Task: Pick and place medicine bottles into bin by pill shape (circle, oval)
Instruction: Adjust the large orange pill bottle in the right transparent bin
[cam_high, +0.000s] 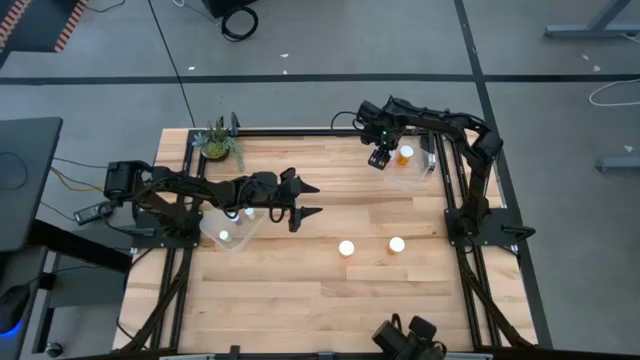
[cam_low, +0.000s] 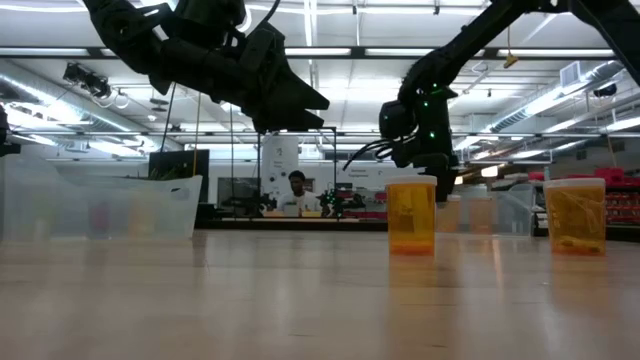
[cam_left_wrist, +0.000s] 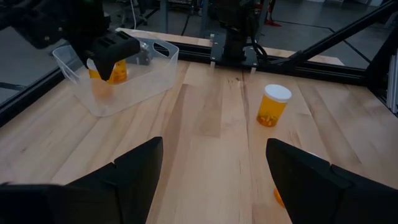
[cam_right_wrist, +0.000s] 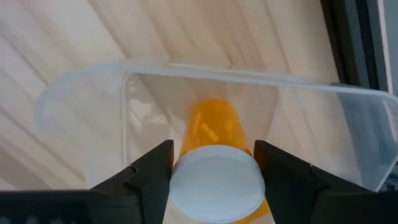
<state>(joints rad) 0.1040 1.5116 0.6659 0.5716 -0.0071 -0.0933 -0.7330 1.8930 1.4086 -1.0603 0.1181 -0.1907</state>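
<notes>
On the table (cam_high: 300, 290), two bottles (cam_high: 346, 248) stand.

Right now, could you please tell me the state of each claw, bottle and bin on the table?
Left claw: open, empty, above the table.
Right claw: shut on a capped bottle, above the right bin.
Two table bottles: upright, capped, apart.
Left bin: holds bottles.

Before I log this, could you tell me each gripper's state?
Left gripper: open, empty.
Right gripper: shut on a medicine bottle above the bin.
</notes>
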